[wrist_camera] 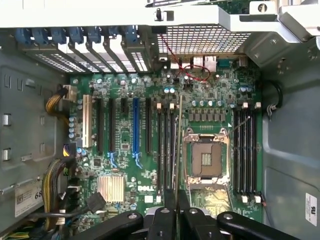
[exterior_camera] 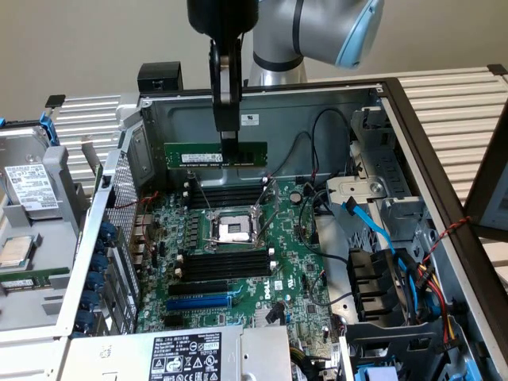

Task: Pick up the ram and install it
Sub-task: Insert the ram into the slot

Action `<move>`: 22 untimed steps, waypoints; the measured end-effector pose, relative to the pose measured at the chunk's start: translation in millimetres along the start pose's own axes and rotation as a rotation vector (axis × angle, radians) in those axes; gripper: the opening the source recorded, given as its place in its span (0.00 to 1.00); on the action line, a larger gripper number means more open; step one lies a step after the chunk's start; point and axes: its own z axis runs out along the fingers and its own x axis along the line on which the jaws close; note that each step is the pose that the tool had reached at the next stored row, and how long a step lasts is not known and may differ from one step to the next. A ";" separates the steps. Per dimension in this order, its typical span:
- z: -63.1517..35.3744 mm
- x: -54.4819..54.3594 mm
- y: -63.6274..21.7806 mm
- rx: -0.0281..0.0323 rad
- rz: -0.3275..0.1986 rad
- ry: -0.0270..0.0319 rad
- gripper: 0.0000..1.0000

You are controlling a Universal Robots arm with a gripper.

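Slatted white table (exterior_camera: 452, 103), open computer case (exterior_camera: 317, 107) on it, motherboard (exterior_camera: 294, 278) inside, gripper (exterior_camera: 228, 147) clamped on the ram (exterior_camera: 190, 155) above it

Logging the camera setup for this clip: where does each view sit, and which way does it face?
Exterior view: off the arm, raised, looking down into the open case; shows the arm and the hand gripping the ram.
Wrist view: on the wrist, looking straight down at the motherboard; shows the hand with the ram edge-on.
Shared: hand, ram, motherboard, CPU socket.
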 end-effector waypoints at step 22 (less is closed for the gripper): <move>39.7 -2.3 -15.3 -0.0001 0.004 -0.0002 0.13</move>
